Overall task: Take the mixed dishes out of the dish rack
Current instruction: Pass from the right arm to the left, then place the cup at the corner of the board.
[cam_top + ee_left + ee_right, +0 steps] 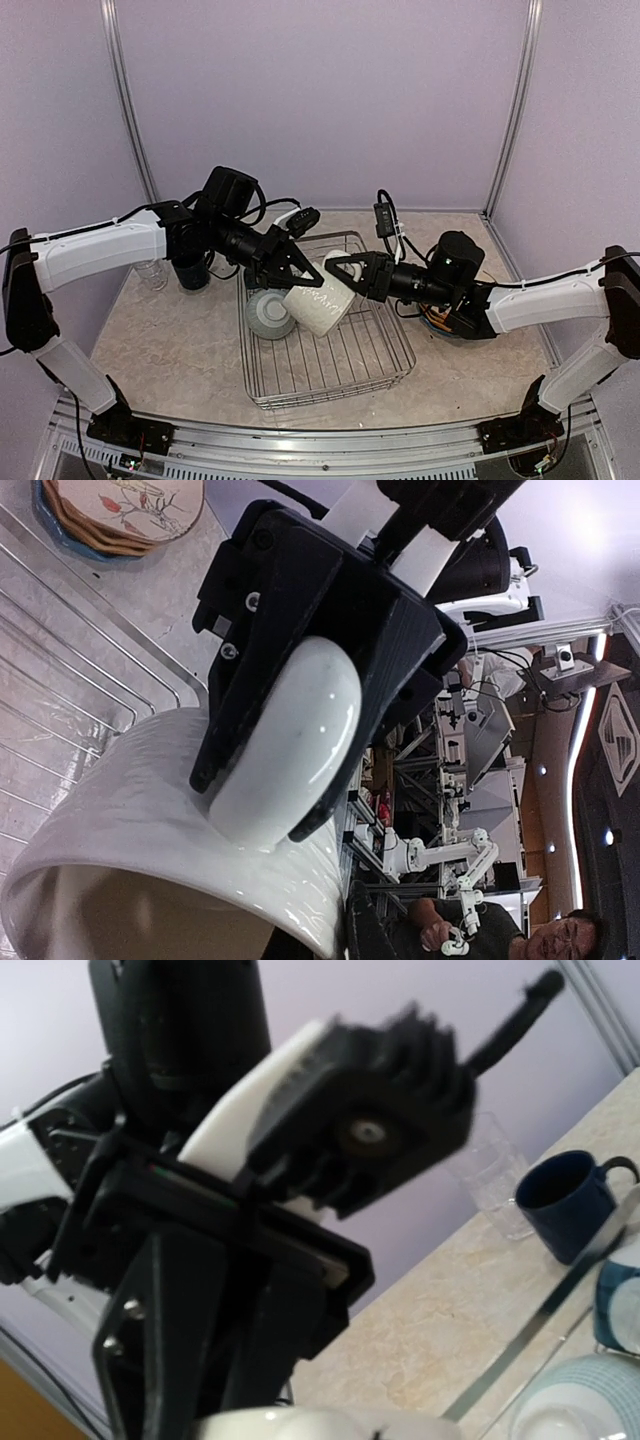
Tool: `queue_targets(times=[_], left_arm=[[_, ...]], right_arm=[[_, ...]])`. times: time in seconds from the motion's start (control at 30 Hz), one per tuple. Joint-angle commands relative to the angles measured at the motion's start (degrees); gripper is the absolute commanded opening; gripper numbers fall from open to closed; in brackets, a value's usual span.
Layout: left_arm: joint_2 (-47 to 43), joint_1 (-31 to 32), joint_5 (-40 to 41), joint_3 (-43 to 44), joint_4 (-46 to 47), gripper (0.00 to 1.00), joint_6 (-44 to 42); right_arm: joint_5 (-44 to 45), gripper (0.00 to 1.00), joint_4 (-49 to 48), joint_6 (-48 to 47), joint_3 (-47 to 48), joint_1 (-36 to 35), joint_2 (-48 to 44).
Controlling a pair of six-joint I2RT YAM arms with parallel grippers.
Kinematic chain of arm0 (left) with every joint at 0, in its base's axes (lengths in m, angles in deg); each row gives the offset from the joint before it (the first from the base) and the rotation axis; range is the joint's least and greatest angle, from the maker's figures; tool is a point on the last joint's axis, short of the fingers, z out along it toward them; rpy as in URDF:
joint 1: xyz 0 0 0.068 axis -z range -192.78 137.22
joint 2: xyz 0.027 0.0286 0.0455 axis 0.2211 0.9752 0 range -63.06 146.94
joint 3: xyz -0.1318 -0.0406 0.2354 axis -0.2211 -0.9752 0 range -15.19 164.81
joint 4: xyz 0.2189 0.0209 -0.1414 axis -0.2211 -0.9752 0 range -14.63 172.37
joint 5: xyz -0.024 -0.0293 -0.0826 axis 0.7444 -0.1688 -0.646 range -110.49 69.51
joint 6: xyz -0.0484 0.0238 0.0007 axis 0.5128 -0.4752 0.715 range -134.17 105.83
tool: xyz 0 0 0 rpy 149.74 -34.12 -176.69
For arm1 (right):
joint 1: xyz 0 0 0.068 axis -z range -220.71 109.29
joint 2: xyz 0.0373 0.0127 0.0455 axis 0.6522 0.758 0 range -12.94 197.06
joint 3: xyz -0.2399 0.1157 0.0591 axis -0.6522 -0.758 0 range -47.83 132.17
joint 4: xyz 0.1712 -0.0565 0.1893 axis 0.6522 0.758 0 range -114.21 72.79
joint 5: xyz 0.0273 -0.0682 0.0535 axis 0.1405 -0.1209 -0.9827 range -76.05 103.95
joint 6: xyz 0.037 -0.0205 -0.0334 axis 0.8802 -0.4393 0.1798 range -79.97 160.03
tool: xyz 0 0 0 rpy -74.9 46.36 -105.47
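A: Top view?
B: The cream mug (318, 298) hangs tilted over the dish rack (380, 365), between the arms. The right gripper (345, 272) is clamped on it, and the left gripper (316, 245) is closed on its handle.
A: Left wrist?
B: The handle (290, 740) is pinched, and the mug body slopes away below it.
A: Right wrist?
B: Only a white sliver shows at the bottom. I'd say the left arm carries it out.

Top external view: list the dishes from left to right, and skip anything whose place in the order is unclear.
clear glass tumbler → navy mug → teal bowl → cream mug → stacked plates, partly hidden
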Motion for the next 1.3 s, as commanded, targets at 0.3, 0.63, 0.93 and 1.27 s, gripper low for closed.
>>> queue_targets(times=[0.3, 0.63, 0.93, 1.27], left_arm=[[-3.6, -0.7, 11.5, 1.1, -6.7, 0.0, -1.6], [-12.4, -4.9, 34.4, 1.2, -21.9, 0.0, -5.9], [-28.2, -10.4, 75.4, -6.7, -39.4, 0.0, 5.9], [-29.8, -43.2, 67.2, -19.6, -40.4, 0.0, 15.4]], right_arm=[[4.7, 0.83, 5.9, -1.6, 3.4, 1.2, -0.3], [6.5, 1.0, 15.1, -4.3, 5.5, 2.9, -1.2], [3.7, 1.0, 13.3, -2.6, 6.4, 3.1, 4.0], [2.9, 1.0, 12.6, -1.2, 4.9, 3.3, 5.3]])
